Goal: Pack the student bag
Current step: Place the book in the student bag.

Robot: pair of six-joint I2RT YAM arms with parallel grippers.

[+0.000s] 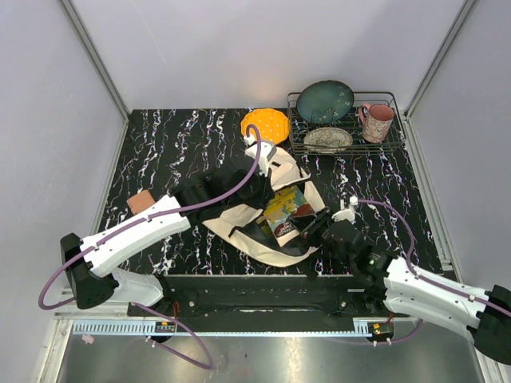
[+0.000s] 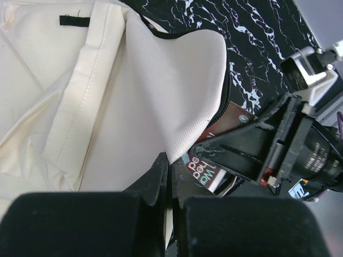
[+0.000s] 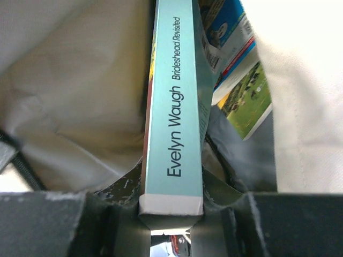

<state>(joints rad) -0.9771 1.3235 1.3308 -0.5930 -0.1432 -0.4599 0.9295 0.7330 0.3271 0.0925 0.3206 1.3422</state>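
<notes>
— What can we read on the book [image 3: 174, 107]?
— "Evelyn Waugh, Brideshead Revisited". Our right gripper [image 3: 171, 206] clamps it, pushed into the student bag [image 1: 239, 219] lying mid-table [image 1: 168, 152].
— And our left gripper [image 2: 169, 176]?
— Pinched closed on the bag's cream flap.

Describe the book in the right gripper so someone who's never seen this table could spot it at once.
Find the cream student bag lying open mid-way on the black marbled table. At its mouth the right gripper clamps one paperback edge-on. Like the books beside it, this one has a bright picture cover, with a plain pale-teal spine reading Evelyn Waugh, Brideshead Revisited.
</notes>
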